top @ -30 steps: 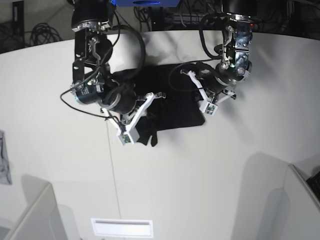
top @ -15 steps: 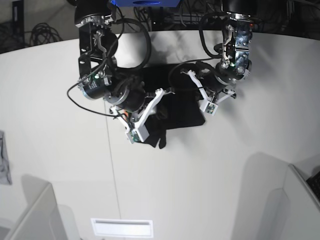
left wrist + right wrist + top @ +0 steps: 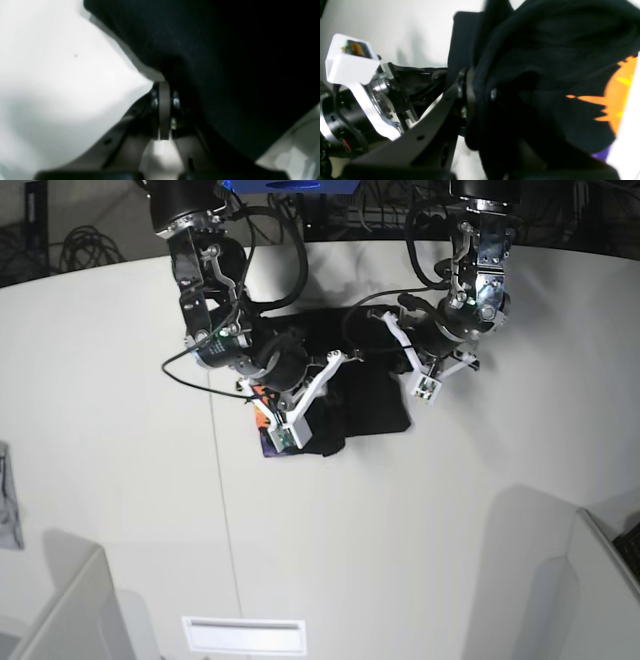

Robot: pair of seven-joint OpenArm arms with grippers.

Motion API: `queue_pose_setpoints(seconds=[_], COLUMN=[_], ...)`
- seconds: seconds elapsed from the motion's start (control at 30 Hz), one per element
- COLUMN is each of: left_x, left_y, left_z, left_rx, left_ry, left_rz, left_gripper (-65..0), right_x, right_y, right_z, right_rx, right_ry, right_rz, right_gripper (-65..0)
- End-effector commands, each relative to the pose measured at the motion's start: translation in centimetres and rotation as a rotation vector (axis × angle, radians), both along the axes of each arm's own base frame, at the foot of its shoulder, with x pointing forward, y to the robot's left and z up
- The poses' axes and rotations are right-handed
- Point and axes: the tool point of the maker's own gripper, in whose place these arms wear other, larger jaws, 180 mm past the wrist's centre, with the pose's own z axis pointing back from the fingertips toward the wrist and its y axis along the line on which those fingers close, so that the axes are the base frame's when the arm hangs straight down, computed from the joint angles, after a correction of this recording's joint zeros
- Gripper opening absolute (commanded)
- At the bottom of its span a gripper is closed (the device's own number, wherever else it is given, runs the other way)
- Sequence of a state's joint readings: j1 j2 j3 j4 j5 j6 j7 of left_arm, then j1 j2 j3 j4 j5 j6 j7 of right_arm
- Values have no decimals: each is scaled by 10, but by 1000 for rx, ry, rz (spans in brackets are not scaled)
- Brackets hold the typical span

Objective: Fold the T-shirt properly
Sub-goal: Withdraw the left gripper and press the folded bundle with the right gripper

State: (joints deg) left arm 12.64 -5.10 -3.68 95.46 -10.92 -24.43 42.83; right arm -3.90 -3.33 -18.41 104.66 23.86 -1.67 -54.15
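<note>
Two grippers working one T-shirt (image 3: 365,395) on the tabletop (image 3: 450,510): right gripper (image 3: 475,100) gripping cloth mid-fold; left gripper (image 3: 163,87) closed on the shirt's edge. Next: laying the flap flat, releasing.

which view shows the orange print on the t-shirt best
The right wrist view: the T-shirt shows its orange print large against the black cloth. The base view shows only a small orange patch under the arm. The left wrist view shows plain black cloth.
</note>
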Motion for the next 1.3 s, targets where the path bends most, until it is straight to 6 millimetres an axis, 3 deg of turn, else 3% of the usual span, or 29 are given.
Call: queue_pose_setpoints(seconds=[0.0, 0.2, 0.63, 0.87, 1.0, 1.07, 1.27], left_x=[7, -3, -53, -68, -72, -73, -81], left_y=[7, 27, 132, 163, 178, 184, 209], left_z=[13, 18, 29, 34, 45, 48, 56], left_rx=[-1, 42, 183, 186, 169, 177, 209], left_ry=[-49, -27, 25, 30, 0, -8, -19], left_rz=[18, 52, 297, 386, 393, 394, 457], left_gripper=[-650, -650, -650, -650, -650, -650, -650], right_x=[8, 4, 10, 9, 9, 9, 12], right_y=[7, 22, 29, 31, 32, 32, 32], right_z=[17, 18, -25, -28, -26, -25, -13], right_rx=[40, 54, 37, 38, 43, 43, 58], right_ry=[-52, -46, 31, 49, 43, 42, 9], right_rz=[0, 31, 5, 9, 8, 8, 7], right_gripper=[-650, -650, -650, -645, -350, -270, -254])
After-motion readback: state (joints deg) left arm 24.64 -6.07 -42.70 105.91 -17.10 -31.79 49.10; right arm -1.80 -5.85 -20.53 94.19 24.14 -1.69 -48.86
